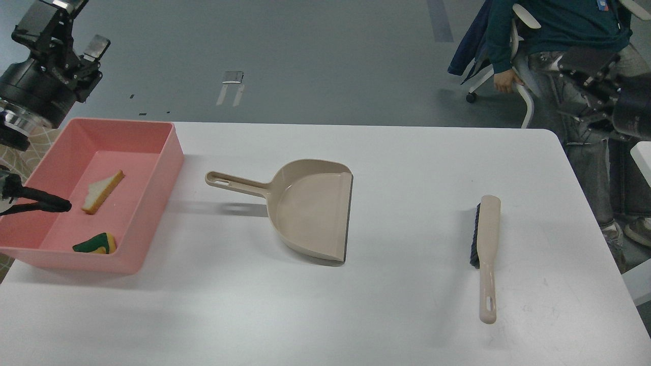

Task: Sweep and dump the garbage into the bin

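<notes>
1. I can read no text, label, brand, number or sign in my view.
2. The person (559, 30) at the far right has a small blue and red patch on the dark teal top, but it is too small and blurred to read.
3. The grey floor (305, 61) far behind the table carries pale marks; they are not letters.

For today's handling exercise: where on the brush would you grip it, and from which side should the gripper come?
Grip the brush on its bare handle, below the bristles. It lies flat on the table with the bristles along its left edge, handle end toward the robot. Come from above, probably with the fingers closing across the narrow handle, clear of the bristles.
</notes>
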Tool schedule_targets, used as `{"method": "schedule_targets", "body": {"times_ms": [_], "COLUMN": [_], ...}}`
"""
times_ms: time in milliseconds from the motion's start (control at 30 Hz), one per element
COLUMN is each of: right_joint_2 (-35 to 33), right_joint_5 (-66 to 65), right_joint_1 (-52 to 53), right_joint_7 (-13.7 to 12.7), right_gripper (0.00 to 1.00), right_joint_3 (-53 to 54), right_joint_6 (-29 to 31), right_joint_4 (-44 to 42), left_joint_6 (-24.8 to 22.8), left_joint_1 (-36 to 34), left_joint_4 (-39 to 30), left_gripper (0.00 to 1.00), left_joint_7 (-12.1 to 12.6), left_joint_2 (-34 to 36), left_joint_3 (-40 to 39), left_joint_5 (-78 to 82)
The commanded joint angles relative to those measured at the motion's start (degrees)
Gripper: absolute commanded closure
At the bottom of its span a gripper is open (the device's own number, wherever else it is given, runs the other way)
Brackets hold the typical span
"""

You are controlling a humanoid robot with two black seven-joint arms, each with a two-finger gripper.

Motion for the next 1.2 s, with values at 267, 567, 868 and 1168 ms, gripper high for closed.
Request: {"method": "schedule_targets", "body": {"times_ms": [267,567,868,1168], "right_joint_2": [19.0,32.6,42.0,50.4], "right_joint_5": [-0.5,-0.4,1.7,2.6], "right_joint_1": [18.0,23.1,19.4,13.7], "right_joint_7": [0.3,15.4,31.0,31.5], "right_gripper": [0.10,0.10,0.06,0.03], "right_joint_3": [-0.3,0.5,16.7,23.9], "right_joint_6": [-0.9,-7.2,-6.7,-5.1], "right_joint_4": [-30.9,-49.1,-56.4,-56.1], "left_joint_6": [-3.8,-6.6,-11.0,-12.2], "left_joint_1": [-19.4,-29.2,-30.3,-31.5], "left_joint_4": [19.4,31.6,36.4,41.5], "left_gripper": [0.03,0.03,0.03,0.03], "left_joint_7": [1.1,1.0,1.0,1.9], "left_joint_2": [-10.4,-19.6,-26.7,-33.1], "left_joint_3": [2.8,4.9,4.9,5.0], "left_joint_5": [-0.1,-1.3,-3.3,-3.9]}}
